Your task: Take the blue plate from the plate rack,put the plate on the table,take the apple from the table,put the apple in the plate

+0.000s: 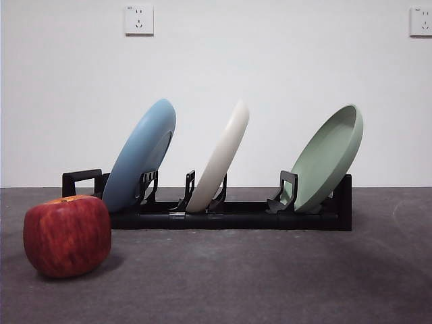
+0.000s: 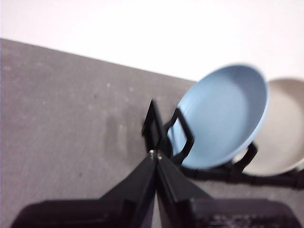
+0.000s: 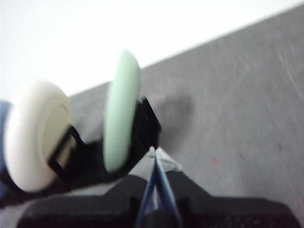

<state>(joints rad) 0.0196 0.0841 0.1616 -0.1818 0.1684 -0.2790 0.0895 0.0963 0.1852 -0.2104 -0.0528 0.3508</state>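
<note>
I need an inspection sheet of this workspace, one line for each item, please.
Surface: table, dark grey, matte.
Job's things: blue plate leaning in the plate rack at one end; apple on the table in front of that end.
Clutter: cream-white plate in the middle of the rack, pale green plate at the other end.
End effectors: left end effector shut, near the blue plate; right end effector shut, near the green plate.
Cables: nothing seen.
Surroundings: white wall, two sockets.

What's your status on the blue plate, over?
Left gripper and right gripper both shut, holding nothing. Blue plate in plate rack, untouched. Apple on table, in front of the rack's end.
</note>
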